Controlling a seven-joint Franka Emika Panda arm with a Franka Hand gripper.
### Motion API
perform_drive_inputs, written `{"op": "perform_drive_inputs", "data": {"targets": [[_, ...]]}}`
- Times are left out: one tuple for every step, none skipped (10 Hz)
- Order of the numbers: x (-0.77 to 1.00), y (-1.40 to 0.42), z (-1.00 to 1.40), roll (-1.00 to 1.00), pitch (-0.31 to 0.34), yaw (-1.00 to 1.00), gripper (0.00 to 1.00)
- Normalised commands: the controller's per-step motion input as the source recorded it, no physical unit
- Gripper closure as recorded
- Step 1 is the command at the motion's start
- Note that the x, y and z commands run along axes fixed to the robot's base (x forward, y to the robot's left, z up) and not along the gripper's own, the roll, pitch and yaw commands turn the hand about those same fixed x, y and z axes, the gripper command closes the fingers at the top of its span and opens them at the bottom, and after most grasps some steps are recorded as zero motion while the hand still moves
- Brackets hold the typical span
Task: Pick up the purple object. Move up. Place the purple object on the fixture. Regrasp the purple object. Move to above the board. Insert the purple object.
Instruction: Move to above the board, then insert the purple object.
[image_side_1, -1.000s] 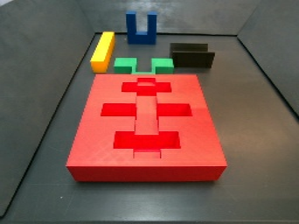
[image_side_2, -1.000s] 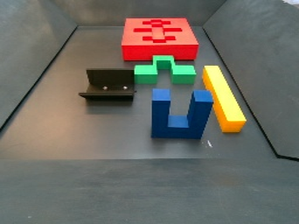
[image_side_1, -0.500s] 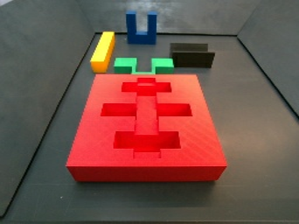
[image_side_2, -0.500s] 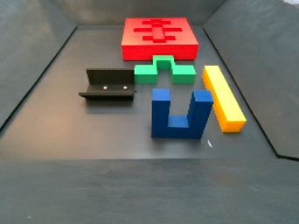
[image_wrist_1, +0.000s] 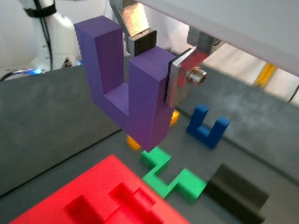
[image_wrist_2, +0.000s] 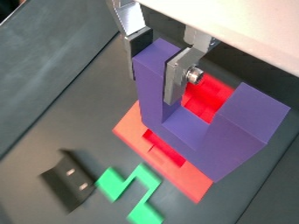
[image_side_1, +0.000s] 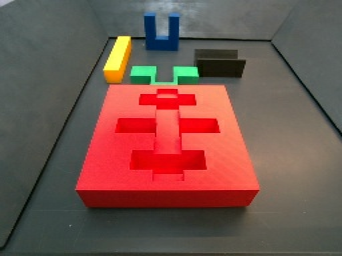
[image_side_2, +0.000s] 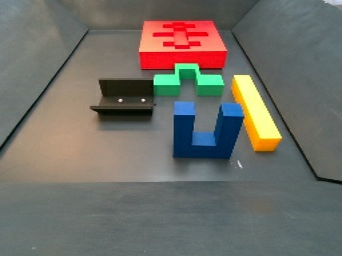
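The purple object (image_wrist_1: 126, 87), a chunky U-shaped block, hangs in my gripper (image_wrist_1: 162, 63) in both wrist views (image_wrist_2: 198, 131). The gripper (image_wrist_2: 158, 59) is shut on one of its prongs, with a silver finger plate (image_wrist_1: 181, 80) on one side and a dark pad on the other. It is held high above the floor, over the red board's (image_wrist_2: 132, 127) edge. The board (image_side_1: 167, 140) and the black fixture (image_side_1: 221, 62) show in both side views (image_side_2: 183, 40) (image_side_2: 124, 98). Neither the gripper nor the purple object shows in the side views.
A green notched block (image_side_1: 164, 73) lies between the board and the fixture (image_wrist_2: 70, 175). A yellow bar (image_side_2: 254, 110) and a blue U-shaped block (image_side_2: 207, 130) stand beyond it. Dark walls ring the floor.
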Motion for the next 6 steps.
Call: {"op": "perform_drive_inputs", "data": {"targets": [[-0.06,0.03,0.01,-1.0,-0.059,0.05,1.0],[-0.06,0.02,0.0,-0.9,-0.073,0.04,1.0],[-0.05,0.03,0.0,-0.75,-0.069,0.03,1.0],[-0.04,0.02,0.0,-0.39,-0.047,0.0,1.0],[-0.03,0.02,0.0,-0.27,-0.04,0.0,1.0],[0.0,0.0,-0.01,-0.03,-0.029,0.0,1.0]]}}
